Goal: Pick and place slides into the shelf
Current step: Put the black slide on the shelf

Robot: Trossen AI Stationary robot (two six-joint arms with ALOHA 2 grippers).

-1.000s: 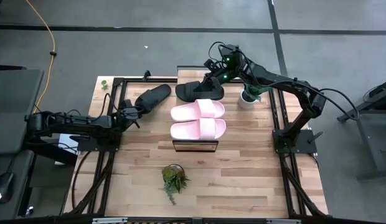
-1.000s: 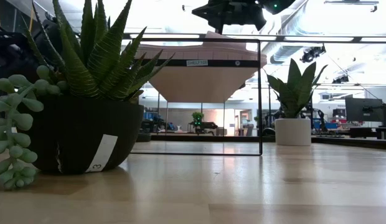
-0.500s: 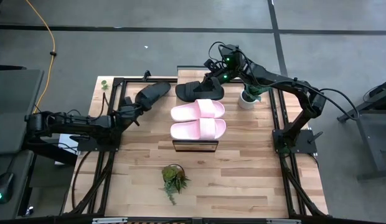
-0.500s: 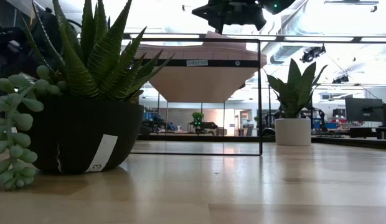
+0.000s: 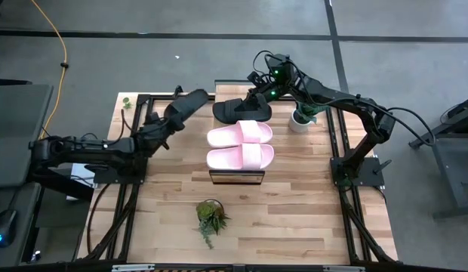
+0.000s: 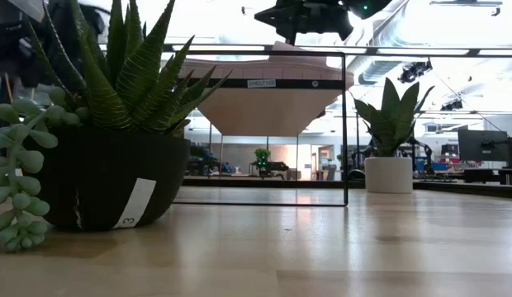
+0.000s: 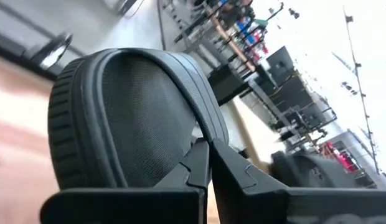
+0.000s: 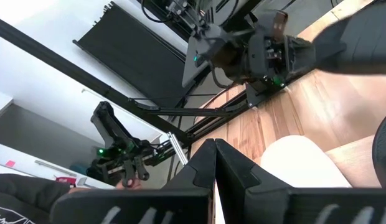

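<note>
Now left pincer (image 5: 167, 123) shut tight on black slide (image 5: 186, 105), lifted off worktop (image 5: 294, 204), toe pointing toward shelf (image 5: 235, 176). Shelf lies to its right. Right pincer (image 5: 258, 97) on other black slide (image 5: 240, 110) at shelf's far end; grip unclear.

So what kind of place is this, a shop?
More likely a robotics lab or workshop: two robot arms on a metal-framed wood table, bare concrete floor, and equipment racks behind.

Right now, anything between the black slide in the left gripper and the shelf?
Nothing visible. The left gripper holds its black slide left of the shelf. The shelf's far end, though, holds the other black slide under the right gripper, with two pink slides in front.
</note>
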